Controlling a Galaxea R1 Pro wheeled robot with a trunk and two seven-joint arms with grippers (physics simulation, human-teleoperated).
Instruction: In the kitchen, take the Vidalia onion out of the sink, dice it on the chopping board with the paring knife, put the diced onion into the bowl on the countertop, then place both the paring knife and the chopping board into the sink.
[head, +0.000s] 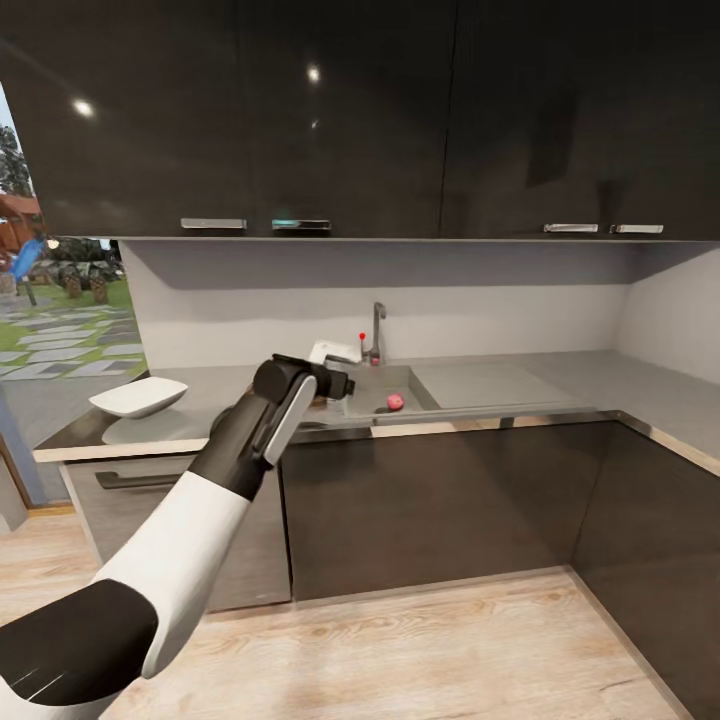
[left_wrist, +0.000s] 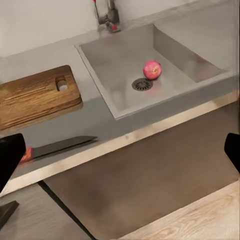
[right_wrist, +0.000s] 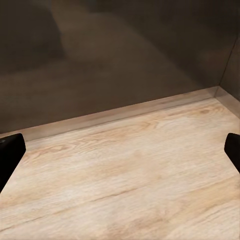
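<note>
Left gripper wide open, empty, above counter edge; onion in sink, drain's 1 o'clock. Right gripper wide open, empty.

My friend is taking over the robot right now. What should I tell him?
Left gripper: open, empty, raised in front of the countertop.
Right gripper: open, empty, pointing at the wood floor.
The onion lies in the sink, beside the drain.
The chopping board and the paring knife are on the countertop beside the sink; the knife is near the front edge.
The bowl sits farther left on the countertop.
Done: nothing yet.
Left: fetch the onion, dice it, fill the bowl, then put knife and board in the sink.
</note>
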